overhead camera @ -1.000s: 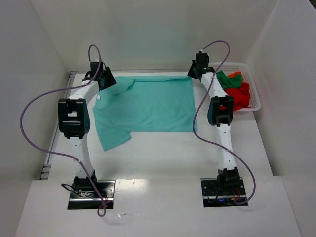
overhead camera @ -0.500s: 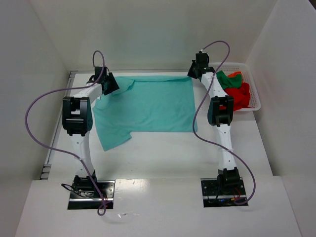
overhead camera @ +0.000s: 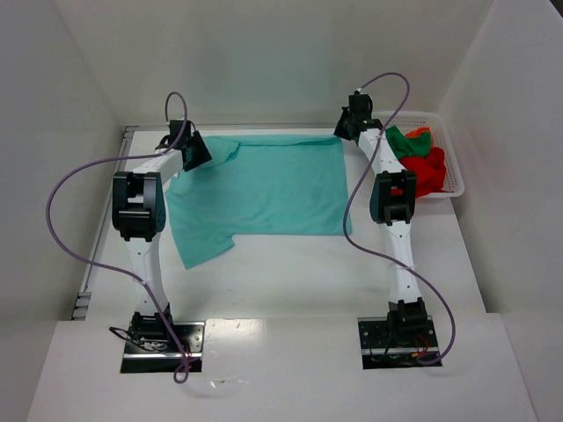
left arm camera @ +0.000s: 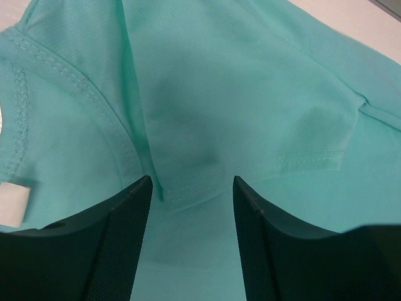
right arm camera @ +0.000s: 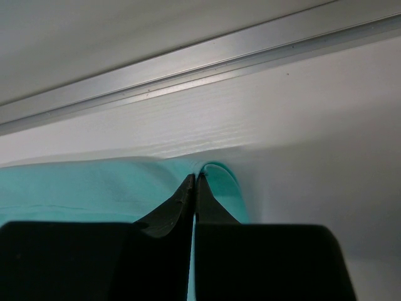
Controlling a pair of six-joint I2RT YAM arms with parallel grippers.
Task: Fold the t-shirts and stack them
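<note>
We noted right pincer [right arm camera: 195,179] clenched on teal t-shirt [overhead camera: 264,185] corner, left pincer [left arm camera: 191,182] spread over folded sleeve [left arm camera: 188,144]; shallow closing risked catching one layer, bunching cloth.

One teal t-shirt [overhead camera: 264,185], one basket [overhead camera: 455,171] (holding green, red and orange shirts [overhead camera: 427,171]), two arms [overhead camera: 136,207].

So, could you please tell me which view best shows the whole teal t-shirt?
The top external view: the teal t-shirt lies spread, nearly all visible. The left wrist view shows seams and a fold by the open left pincer. The right wrist view shows one edge pinched in the shut right pincer.
</note>
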